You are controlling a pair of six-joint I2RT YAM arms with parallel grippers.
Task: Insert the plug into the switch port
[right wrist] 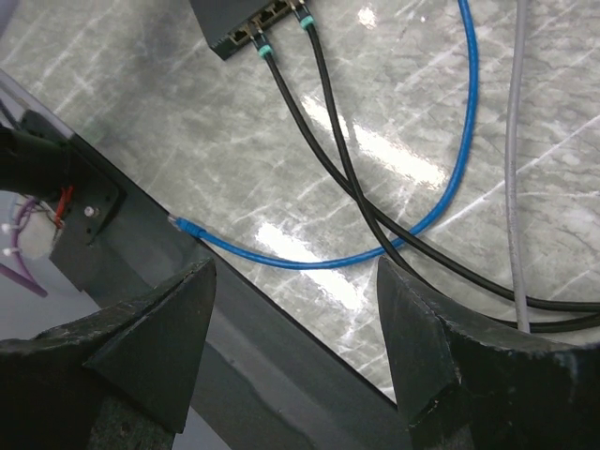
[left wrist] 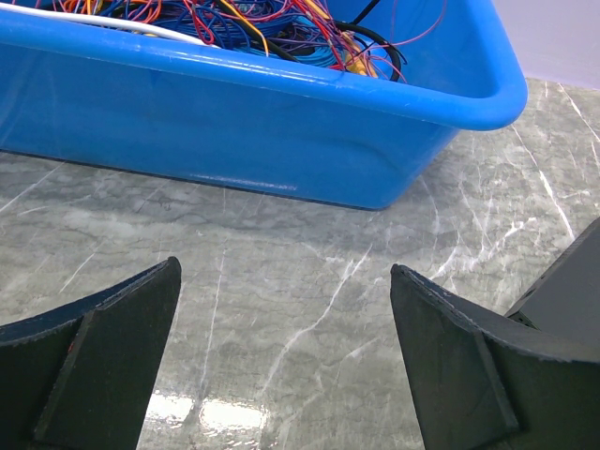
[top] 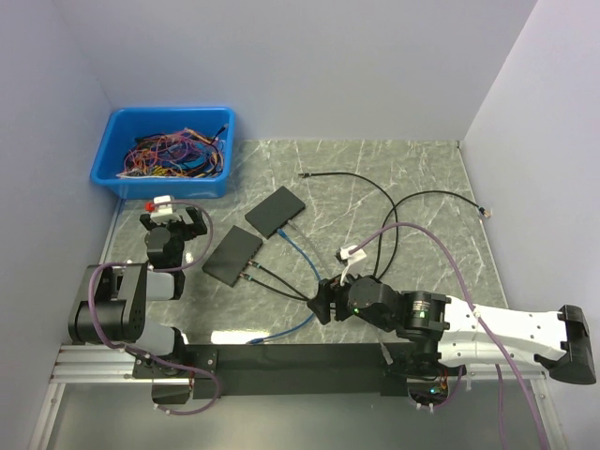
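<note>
Grey-green marbled tabletop (top: pixel 412 178) between pale walls, arms at its near edge. Your left gripper (top: pixel 174 225) hovers with its jaws spread wide and nothing between them, just in front of the blue bin (top: pixel 159 189) of tangled coloured wires; its wrist view shows the bin with its wires, bare marble and a switch's edge. Your right gripper (top: pixel 322 302) is likewise released and empty, low over the table's near middle. The plug (right wrist: pixel 178 223) is the free end of the blue cable (top: pixel 302 251); it lies on the table's near edge against the black rail (right wrist: pixel 281 319), just ahead of the right gripper's left finger. The near switch (top: pixel 232 255) lies flat, well apart from the plug, with two black cables (top: pixel 281 284) already seated in its ports (right wrist: pixel 246 36). Those cables and the blue loop cross the marble between the right gripper and the switch. A far switch (top: pixel 277 210) takes the blue cable's other end. Loose black leads (top: pixel 375 192) and a white tag (top: pixel 351 252) lie to the right. In the right wrist view, only one corner of the near switch is in frame, and you cannot tell which ports stand free. From above, the plug shows against the black rail.
</note>
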